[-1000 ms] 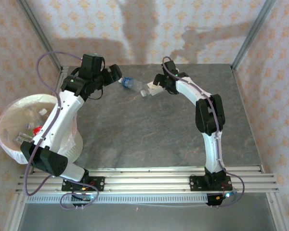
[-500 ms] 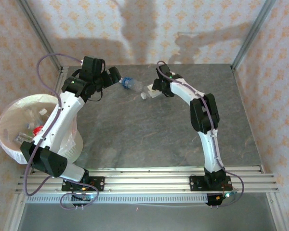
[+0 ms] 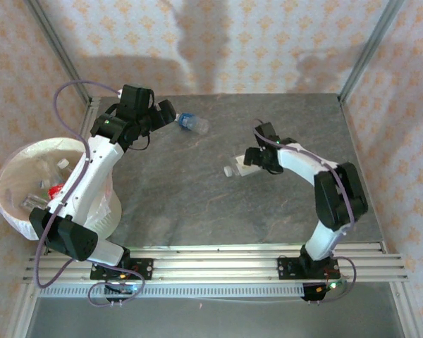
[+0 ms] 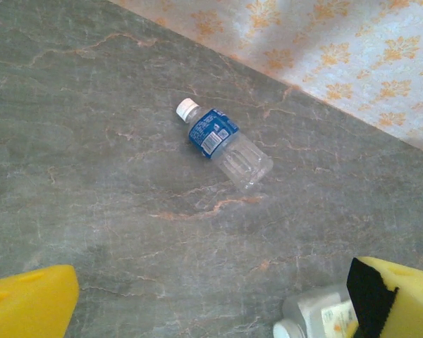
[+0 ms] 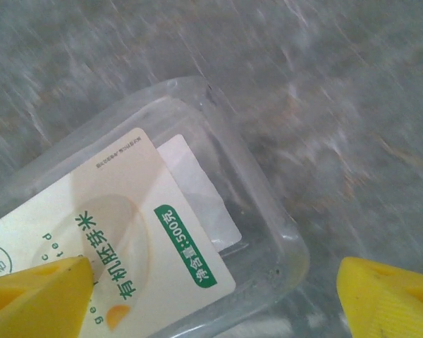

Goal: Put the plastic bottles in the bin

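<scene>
A clear plastic bottle with a blue label lies on its side on the grey table, just off the tip of my left gripper. That gripper hangs above the table, open, with nothing between its yellow fingers. My right gripper is over mid-table, open above a wider clear bottle with a cream label, jaws wide, white cap pointing left. The bin, a white lined basket at the left edge, holds several bottles.
The left arm arches over the bin's right rim. Patterned walls and metal frame posts enclose the table at the back and sides. An aluminium rail with both arm bases runs along the near edge.
My right arm has swung from the back centre toward the near right, carrying the cream-label bottle away from the blue-label one. The left arm and the blue-label bottle have stayed put.
</scene>
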You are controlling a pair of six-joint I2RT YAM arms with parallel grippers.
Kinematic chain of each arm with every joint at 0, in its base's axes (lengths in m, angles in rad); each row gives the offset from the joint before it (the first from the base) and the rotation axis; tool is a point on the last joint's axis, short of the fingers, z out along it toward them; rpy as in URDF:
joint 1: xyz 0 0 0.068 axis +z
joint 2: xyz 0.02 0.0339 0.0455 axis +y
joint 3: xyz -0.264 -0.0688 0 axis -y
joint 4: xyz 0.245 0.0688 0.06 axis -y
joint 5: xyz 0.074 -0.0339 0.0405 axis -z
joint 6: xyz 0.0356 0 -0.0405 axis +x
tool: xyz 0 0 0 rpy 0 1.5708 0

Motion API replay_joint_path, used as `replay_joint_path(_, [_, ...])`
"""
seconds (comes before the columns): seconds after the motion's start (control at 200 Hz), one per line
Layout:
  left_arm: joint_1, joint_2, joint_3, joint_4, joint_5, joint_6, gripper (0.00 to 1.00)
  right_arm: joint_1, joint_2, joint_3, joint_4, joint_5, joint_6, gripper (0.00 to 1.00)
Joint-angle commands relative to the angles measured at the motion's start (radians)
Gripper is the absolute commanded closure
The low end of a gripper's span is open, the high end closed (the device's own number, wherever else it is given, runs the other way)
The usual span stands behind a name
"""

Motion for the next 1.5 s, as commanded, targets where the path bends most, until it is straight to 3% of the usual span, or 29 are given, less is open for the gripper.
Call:
replay_joint_path(0.0, [0.001, -0.021, -0.011, 0.033, -0.004, -0.024, 0.0, -0.043, -0.077, -0.074, -0.023, 0.013, -0.045, 0.1])
replay_joint_path(0.08, [0.001, -0.018, -0.011, 0.035, -0.002, -0.024, 0.0, -0.077, -0.121, -0.107, -0.013, -0.031, -0.014, 0.1])
replay_joint_path(0.235, [0.001, -0.008, -0.005, 0.031, 0.004, -0.025, 0.0, -0.127, -0.247, -0.179, 0.106, -0.293, 0.088, 0.08])
replay_joint_path(0.335, [0.0, 0.0, -0.005, 0.033, 0.006, -0.026, 0.0, -0.138, -0.31, -0.227, 0.167, -0.349, 0.193, 0.0])
replay_joint_path(0.465, [0.001, 0.015, -0.003, 0.038, 0.018, -0.029, 0.0, -0.138, -0.322, -0.286, 0.274, -0.412, 0.348, 0.01])
replay_joint_path(0.671, [0.001, 0.023, -0.001, 0.031, 0.027, -0.027, 0.0, -0.138, -0.268, -0.291, 0.373, -0.307, 0.441, 0.01])
replay_joint_path(0.996, [0.001, -0.001, -0.011, 0.01, 0.004, -0.023, 0.0, -0.139, 0.04, -0.086, 0.551, -0.405, 0.446, 0.01])
replay_joint_path(1.206, [0.001, -0.01, -0.019, 0.002, -0.006, -0.018, 0.0, -0.129, 0.194, 0.146, 0.382, -0.404, 0.278, 0.0])
replay_joint_path(1.496, [0.002, 0.012, -0.008, 0.005, -0.001, -0.018, 0.0, -0.04, 0.326, 0.377, 0.042, -0.114, 0.199, 0.01])
